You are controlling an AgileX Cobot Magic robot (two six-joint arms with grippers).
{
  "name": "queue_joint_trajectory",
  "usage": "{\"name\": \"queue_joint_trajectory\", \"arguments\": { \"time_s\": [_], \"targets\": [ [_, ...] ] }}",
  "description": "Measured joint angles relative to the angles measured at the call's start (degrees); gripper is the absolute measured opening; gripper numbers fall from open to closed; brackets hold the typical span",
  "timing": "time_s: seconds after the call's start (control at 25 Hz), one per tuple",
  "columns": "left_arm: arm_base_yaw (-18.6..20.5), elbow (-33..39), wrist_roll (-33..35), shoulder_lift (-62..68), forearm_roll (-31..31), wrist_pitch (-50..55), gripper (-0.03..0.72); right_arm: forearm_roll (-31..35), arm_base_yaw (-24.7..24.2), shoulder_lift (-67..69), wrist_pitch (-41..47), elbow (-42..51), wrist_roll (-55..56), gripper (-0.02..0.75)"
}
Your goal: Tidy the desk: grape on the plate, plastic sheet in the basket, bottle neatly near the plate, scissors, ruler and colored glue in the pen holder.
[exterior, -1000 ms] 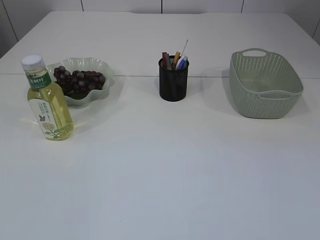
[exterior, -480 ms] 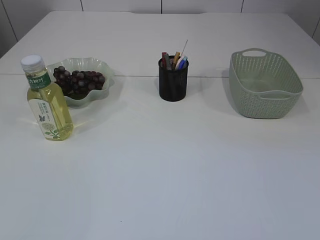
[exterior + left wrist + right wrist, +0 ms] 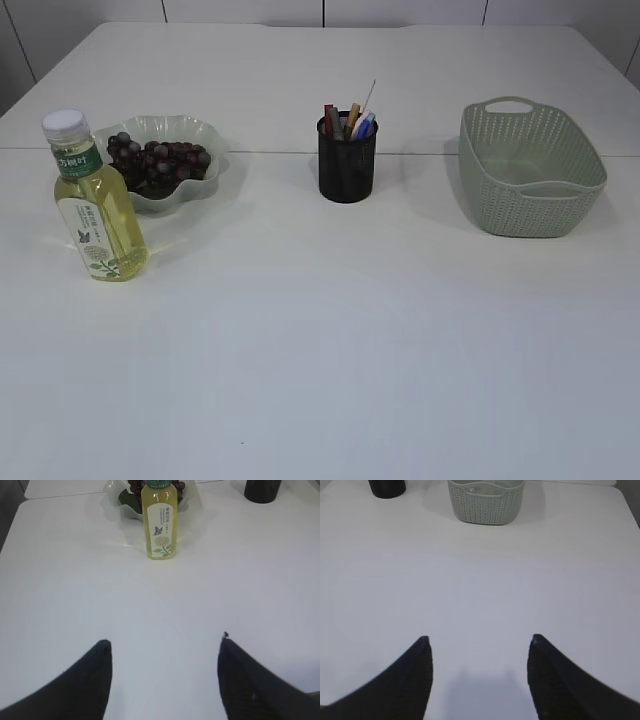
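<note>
The yellow bottle (image 3: 95, 205) with a white cap stands upright at the left, just in front of the pale green plate (image 3: 192, 124), which holds a bunch of dark grapes (image 3: 160, 160). The black mesh pen holder (image 3: 347, 165) holds several red, orange and blue-white items; I cannot tell scissors, ruler and glue apart. A translucent plastic sheet (image 3: 485, 487) seems to lie in the green basket (image 3: 530, 205). My left gripper (image 3: 163, 642) is open over bare table, well short of the bottle (image 3: 160, 520). My right gripper (image 3: 477, 640) is open and holds nothing, with the basket (image 3: 485, 505) far ahead.
The white table (image 3: 330, 340) stretches wide in front of the objects. The left wrist view catches the pen holder (image 3: 260, 490) at its top right; in the right wrist view the pen holder (image 3: 387, 486) sits at top left. Neither arm appears in the exterior view.
</note>
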Motion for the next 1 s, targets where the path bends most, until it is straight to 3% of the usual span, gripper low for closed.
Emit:
{"name": "queue_joint_trajectory", "arguments": {
  "time_s": [1.0],
  "targets": [
    [0.62,0.00,-0.22,0.00,-1.97,0.00,0.457,-0.49,0.00,0.00,-0.04,0.00,0.11,0.477]
  ]
}}
